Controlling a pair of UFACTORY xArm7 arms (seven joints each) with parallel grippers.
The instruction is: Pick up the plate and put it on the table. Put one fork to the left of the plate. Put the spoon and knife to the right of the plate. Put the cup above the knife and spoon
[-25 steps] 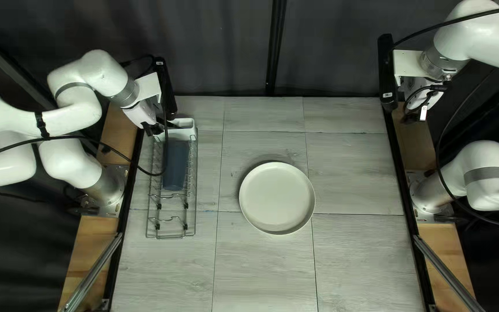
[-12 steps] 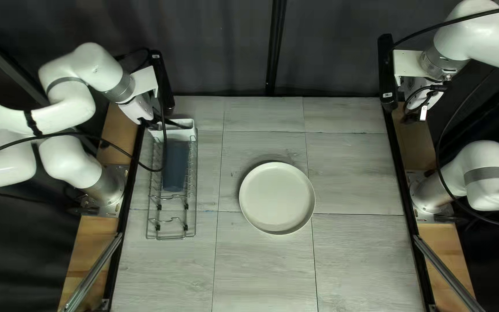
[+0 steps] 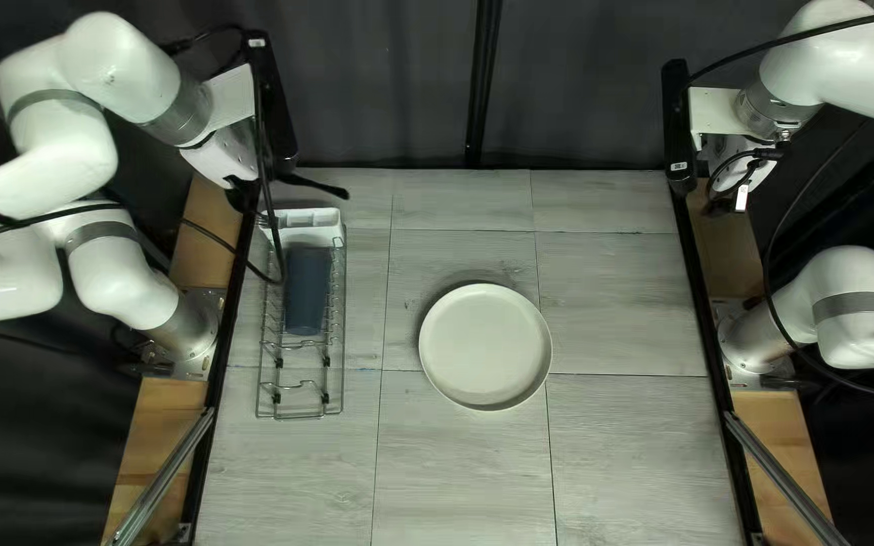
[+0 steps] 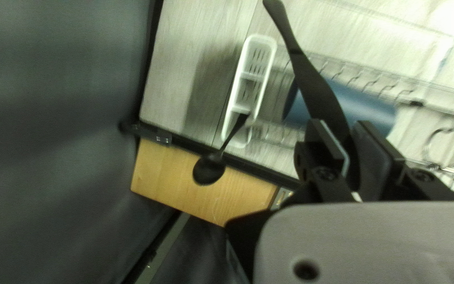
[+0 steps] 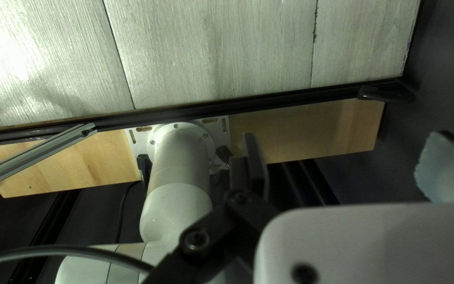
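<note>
Dark utensil [image 4: 311, 79], fork or knife, is held by the left gripper [image 4: 341, 126], its two fingers closed narrowly on it from both sides. Its far end is rounded; the other end is hidden, so its kind cannot be confirmed.

Change noted: against the two earlier frames, the left arm [image 3: 118, 66] stands higher and further back, and the utensil now shows well above the white caddy [image 3: 299, 218]. Assessment: extraction appears complete, and carrying it to its place is the next step.

Caddy contents: a black spoon [image 4: 209, 169] stands with its bowl up and its handle in an end compartment. It remains to be placed.

Beside the caddy, the blue cup [image 3: 307, 290] lies in the wire rack [image 3: 300, 413], unmoved.

Further out, the plate [image 3: 486, 346] rests flat on the table [image 3: 457, 465], unchanged in position; that item is judged done. No cutlery is laid beside it.

At the far side, the right gripper [image 5: 343, 142] is wide apart with nothing between its fingers, and its arm shows no movement.

Risk: the long utensil could swing or tilt in the narrow grip during transfer; a low, slow, level set-down is advised.
</note>
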